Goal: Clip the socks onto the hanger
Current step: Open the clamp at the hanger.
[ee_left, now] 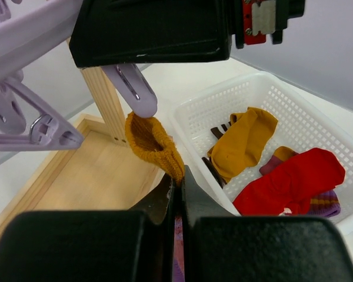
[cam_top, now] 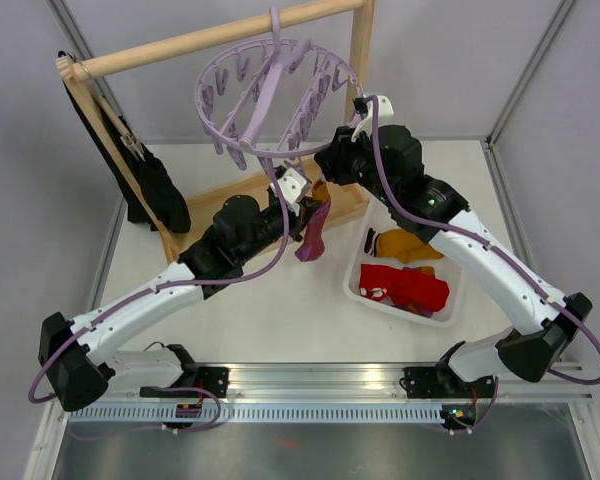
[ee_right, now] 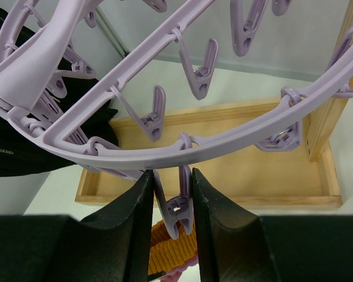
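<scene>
Shut tight, the left gripper [ee_left: 177,183] is pinching a sock [ee_left: 153,144], lifting its yellow cuff right under a peg [ee_left: 135,94]. Right gripper [ee_right: 172,176] is squeezing that peg on the hanger [ee_right: 165,154] from both sides. Nothing is looking clipped yet. More socks [ee_left: 294,182] are waiting in the basket [ee_left: 253,94], right of the left jaws. "NEW DESIGN" is showing left of the right jaws.

Clamped in the shut left gripper [ee_left: 177,179]: a purple sock, mustard-yellow cuff gaping open and touching the tip of a lavender peg [ee_left: 135,91] just above. Low between the fingers [ee_left: 223,241], a sliver of purple cloth. Top left, part of the hanger [ee_left: 29,32]. Behind the sock, a wooden post [ee_left: 103,106] rising from a wooden tray [ee_left: 76,176]. To the right, a white basket [ee_left: 317,126] with a mustard sock [ee_left: 247,141] and a red sock [ee_left: 294,179], a gap between them.
</scene>
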`<state>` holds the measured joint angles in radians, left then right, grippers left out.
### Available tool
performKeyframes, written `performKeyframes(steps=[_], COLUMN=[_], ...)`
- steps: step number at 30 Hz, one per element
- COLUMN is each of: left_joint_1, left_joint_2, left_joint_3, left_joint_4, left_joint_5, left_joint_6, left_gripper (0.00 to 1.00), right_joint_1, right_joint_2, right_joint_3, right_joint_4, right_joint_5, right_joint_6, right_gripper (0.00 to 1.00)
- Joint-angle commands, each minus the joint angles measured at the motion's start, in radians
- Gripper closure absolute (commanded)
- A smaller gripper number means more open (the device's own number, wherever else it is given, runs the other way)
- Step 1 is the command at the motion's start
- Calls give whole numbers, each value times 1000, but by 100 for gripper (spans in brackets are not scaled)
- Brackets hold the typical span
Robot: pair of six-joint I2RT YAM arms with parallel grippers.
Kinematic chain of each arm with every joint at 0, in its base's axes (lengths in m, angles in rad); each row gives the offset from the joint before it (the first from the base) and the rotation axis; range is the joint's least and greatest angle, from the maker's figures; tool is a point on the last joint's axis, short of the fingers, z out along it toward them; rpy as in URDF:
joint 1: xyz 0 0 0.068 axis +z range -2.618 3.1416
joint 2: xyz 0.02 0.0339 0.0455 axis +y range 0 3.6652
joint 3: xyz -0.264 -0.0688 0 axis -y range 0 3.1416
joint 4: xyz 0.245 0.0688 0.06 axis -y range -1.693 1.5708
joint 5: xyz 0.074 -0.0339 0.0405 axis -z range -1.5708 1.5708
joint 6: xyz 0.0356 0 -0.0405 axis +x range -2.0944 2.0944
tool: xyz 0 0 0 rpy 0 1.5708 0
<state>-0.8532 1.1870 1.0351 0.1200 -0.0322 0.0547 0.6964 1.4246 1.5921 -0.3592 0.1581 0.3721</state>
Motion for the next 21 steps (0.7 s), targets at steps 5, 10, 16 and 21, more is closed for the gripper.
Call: performKeyframes(steps=[5,10,16,21], left_joint_1=[0,0,2,2], left_joint_2=[-35,-67,-35,0], left_joint_3=[-53,-60,45,111], left_joint_4=[93,81,-20,-65], left_joint_5=[-83,-225,-394,-426], left_joint_6=[40,40,40,40], left_gripper=[98,98,98,98], right_joint_1=[25,25,25,25], right_joint_2=[10,8,-6,-4], right_joint_3=[32,3,-32,-34], right_joint_4=[-15,-1,45,46], right_joint_5=[118,133,155,161], right_joint_6=[53,33,-19,-56], right_gripper=[100,100,93,89])
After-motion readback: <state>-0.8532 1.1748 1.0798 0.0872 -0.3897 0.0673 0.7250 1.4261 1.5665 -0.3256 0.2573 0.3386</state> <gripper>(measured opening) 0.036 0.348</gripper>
